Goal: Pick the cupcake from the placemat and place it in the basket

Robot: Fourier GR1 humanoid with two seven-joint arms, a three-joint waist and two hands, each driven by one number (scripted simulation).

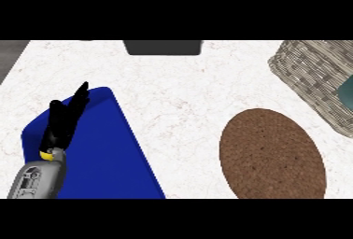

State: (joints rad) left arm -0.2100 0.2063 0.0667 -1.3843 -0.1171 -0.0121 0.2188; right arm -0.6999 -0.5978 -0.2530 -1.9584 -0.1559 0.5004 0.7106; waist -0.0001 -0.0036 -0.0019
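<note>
A brown oval placemat (271, 154) lies on the white counter at the right, and nothing sits on it. No cupcake shows anywhere. The woven grey basket (303, 70) stands at the top right, cut by the edge; a teal patch (345, 93) shows inside it. My left hand (63, 120) rests at the left over a blue object, its fingers straight and pointing up. My right hand is out of view.
A blue flat object (110, 154) lies at the lower left under my left forearm. A dark grey block (163, 46) sits at the counter's far edge. The counter's left edge (15, 65) runs diagonally at the top left.
</note>
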